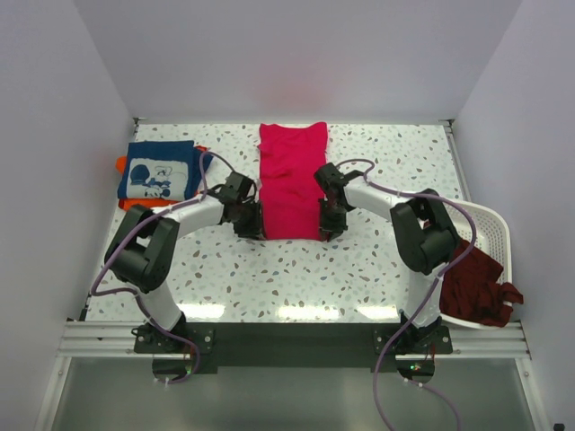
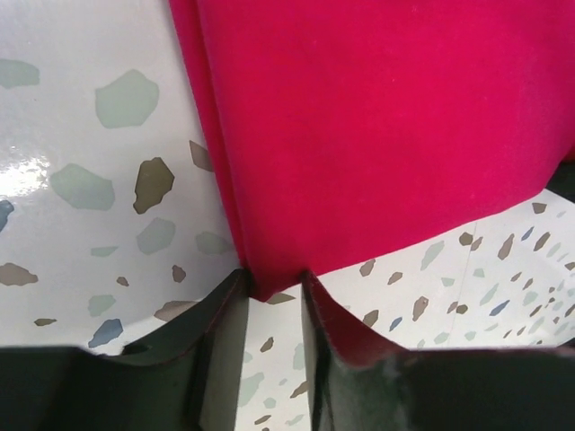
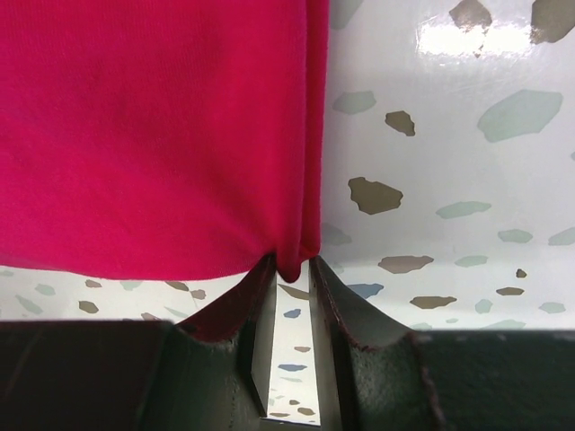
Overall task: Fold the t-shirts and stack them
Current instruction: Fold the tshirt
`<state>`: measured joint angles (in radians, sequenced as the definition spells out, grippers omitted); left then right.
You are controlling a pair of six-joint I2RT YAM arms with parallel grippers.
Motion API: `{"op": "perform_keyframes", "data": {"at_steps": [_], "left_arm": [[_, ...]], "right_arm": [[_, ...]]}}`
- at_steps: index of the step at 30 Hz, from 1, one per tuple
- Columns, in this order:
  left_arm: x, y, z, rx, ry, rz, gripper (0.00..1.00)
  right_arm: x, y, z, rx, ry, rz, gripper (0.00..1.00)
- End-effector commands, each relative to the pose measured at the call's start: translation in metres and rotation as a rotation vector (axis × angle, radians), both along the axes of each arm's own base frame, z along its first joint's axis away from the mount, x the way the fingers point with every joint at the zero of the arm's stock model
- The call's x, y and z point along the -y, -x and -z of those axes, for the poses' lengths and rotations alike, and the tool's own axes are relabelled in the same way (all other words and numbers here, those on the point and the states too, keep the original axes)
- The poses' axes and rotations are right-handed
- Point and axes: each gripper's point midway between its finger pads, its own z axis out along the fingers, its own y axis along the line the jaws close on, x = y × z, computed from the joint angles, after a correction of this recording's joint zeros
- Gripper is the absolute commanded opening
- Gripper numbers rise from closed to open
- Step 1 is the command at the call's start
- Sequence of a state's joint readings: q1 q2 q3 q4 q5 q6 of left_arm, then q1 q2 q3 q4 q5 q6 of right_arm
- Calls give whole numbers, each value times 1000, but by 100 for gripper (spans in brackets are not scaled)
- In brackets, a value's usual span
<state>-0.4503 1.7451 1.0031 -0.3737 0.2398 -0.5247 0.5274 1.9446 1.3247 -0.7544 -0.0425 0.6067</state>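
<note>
Between left pincer (image 1: 249,226) and right pincer (image 1: 330,226): crimson-pink t-shirt (image 1: 290,180) fills the gap. Nearer the arm bases than both: bare worktop (image 1: 287,278), open passage. Outboard of left pincer: navy t-shirt (image 1: 160,171) stacked on orange t-shirt (image 1: 121,164). Outboard of right pincer, well apart: white laundry basket (image 1: 492,224) holding maroon t-shirts (image 1: 476,287).

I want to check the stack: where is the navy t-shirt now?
In the top view, the navy t-shirt lies folded at the far left of the table, on the orange t-shirt, left of the pink t-shirt.
</note>
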Motion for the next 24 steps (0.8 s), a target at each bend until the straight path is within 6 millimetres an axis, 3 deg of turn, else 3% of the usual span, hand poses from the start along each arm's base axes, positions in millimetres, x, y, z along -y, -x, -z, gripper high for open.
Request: {"op": "perform_keyframes", "data": {"at_steps": [1,5,8,11,16,24], "left_arm": [[1,11,14,-35,-10,6,33],[-2,13,17,-41,-30,1,15],[-4,13,18,-42,-44,-4,1],[-7,10,14,-27,-60,-3,0],[-11,10,2,10,-70,7,0],[-2,47,-8,50,-68,66,0]], "right_arm": [[-8,-8,0,20,-10,-21,25],[-8,-8,-1,20,-9,-24,20],[-8,-9,-4,29,-10,-34,11],[-5,-8,-8,39,0,-47,0],[4,-1,-20,59,13,-60,0],[20,35,-37,61,5,-97,0]]}}
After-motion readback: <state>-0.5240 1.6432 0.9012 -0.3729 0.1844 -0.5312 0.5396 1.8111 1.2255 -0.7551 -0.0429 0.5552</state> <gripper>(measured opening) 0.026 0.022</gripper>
